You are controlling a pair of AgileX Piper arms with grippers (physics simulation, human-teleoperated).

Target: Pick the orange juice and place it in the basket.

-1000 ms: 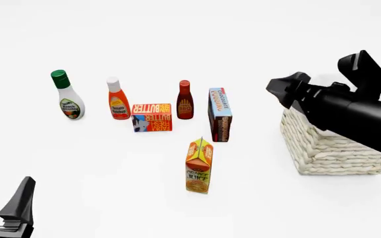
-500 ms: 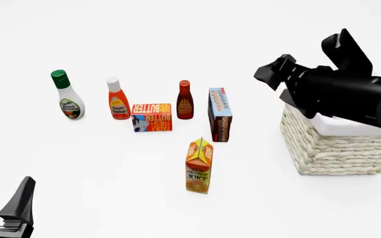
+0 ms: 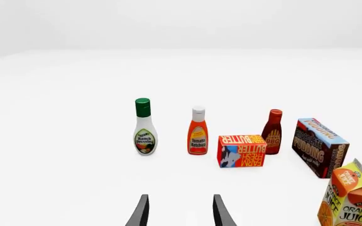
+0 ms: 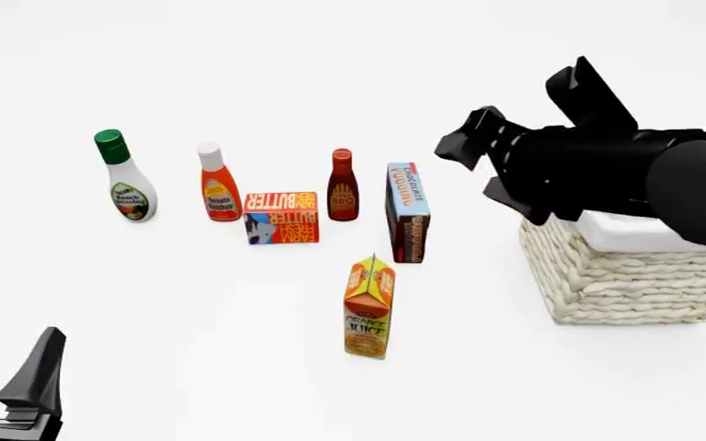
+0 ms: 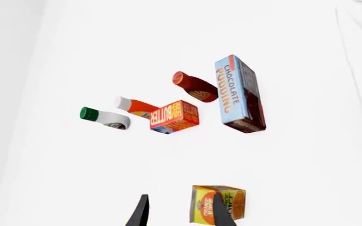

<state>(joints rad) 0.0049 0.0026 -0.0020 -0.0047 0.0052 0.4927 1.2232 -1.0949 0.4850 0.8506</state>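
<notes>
The orange juice (image 4: 370, 308), a small orange and yellow gable-top carton, stands upright on the white table in front of the other groceries. It also shows in the left wrist view (image 3: 350, 201) and the right wrist view (image 5: 218, 205). The cream wicker basket (image 4: 623, 276) with white lining stands to the right. My right gripper (image 4: 470, 161) is open and empty, held in the air beside the basket's left side, above and behind the carton; its fingers (image 5: 142, 211) stand apart. My left gripper (image 4: 4, 367) is open and empty at the near left corner.
Behind the carton stand a row of groceries: a green-capped ranch bottle (image 4: 124, 176), an orange ketchup bottle (image 4: 217, 184), a flat butter box (image 4: 280, 218), a dark red sauce bottle (image 4: 343, 185) and a chocolate pudding box (image 4: 408, 213).
My right arm has swung left from over the basket toward the groceries. The left arm and all objects have not moved.
</notes>
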